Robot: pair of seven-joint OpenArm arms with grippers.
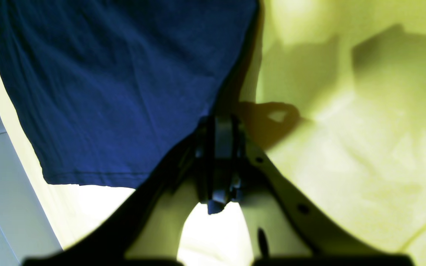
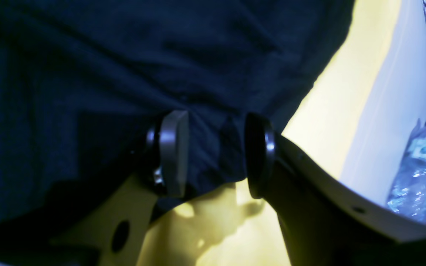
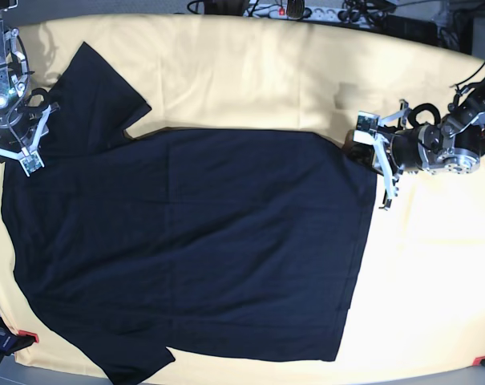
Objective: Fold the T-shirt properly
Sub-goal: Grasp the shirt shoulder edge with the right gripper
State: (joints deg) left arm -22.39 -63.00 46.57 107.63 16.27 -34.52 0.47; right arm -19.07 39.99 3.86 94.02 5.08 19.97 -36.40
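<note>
Jaws: right gripper (image 2: 213, 155) open astride the T-shirt (image 3: 186, 249) shoulder; left gripper (image 1: 222, 159) closed on its hem corner. Fabric looks limp, light; grip edges.

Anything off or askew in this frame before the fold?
Nothing damaged or spilled. The T-shirt lies mostly flat on the yellow cloth, angled slightly, its upper sleeve splayed outward. The left gripper looks shut at the hem corner; the right gripper is open astride fabric.
</note>
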